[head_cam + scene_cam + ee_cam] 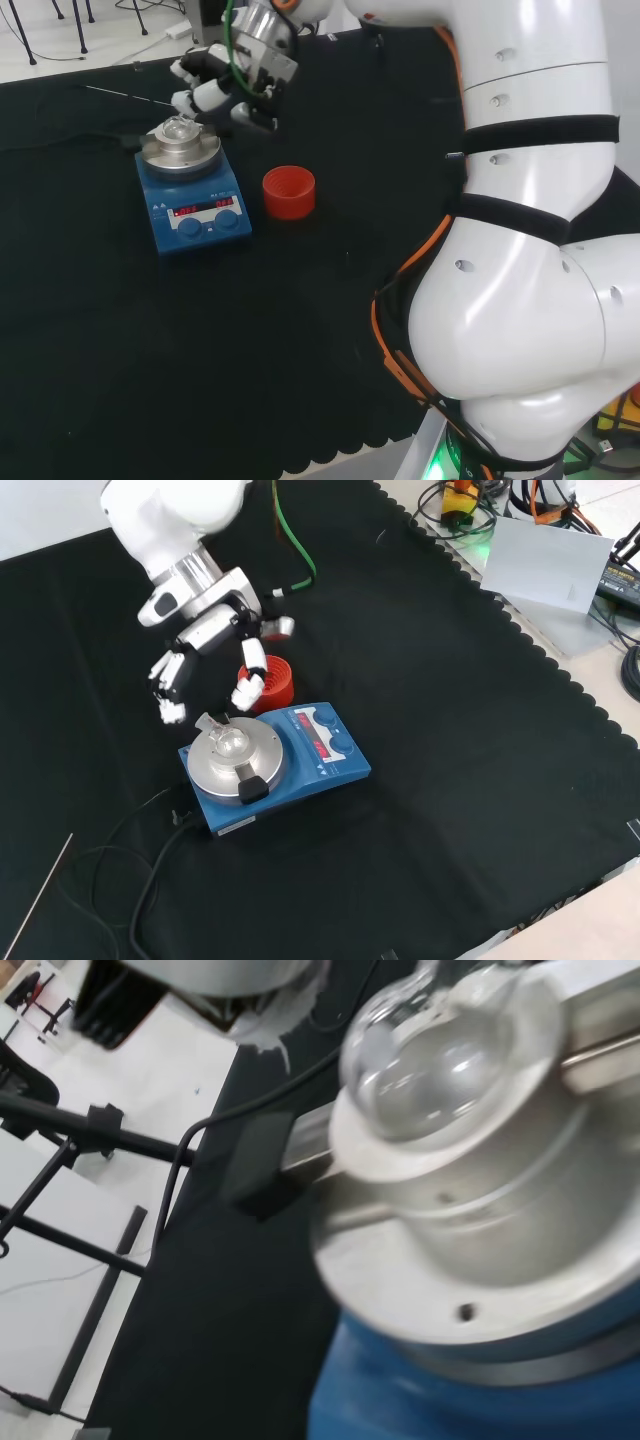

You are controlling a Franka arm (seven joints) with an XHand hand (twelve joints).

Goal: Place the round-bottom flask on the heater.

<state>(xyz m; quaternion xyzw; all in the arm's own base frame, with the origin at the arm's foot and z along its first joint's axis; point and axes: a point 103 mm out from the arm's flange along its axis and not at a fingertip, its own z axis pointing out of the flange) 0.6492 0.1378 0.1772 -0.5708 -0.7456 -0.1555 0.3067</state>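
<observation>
While I scan the front view from its left, I first meet a thin pale rod point(38, 900) lying on the black cloth of the bench point(480, 810), then a black cable point(150, 880) curling toward the heater point(275, 765). I see the hand point(205, 635) hanging above and just behind the heater, its black and white fingers point(247, 690) spread and only slightly bent, closed round nothing and clear of the glass. I find the round-bottom flask point(228, 742) seated in the round, brushed-metal bowl on top of the heater, a clear glass bulb with its neck tilted toward the hand. The heater itself is a blue box with a sloped front panel carrying two round blue knobs and red lit digits, which I cannot make out. Just behind it stands a red ribbed ring point(272, 680), touching nothing. From the head view I get the same order: heater point(192, 195) with the flask point(180, 130) on its metal top, the hand point(215, 90) close above, the red ring point(289, 192) to the right. Up close in the wrist view, the flask point(440, 1055) looks smooth and glossy, resting in the grey metal bowl point(480, 1230).
</observation>
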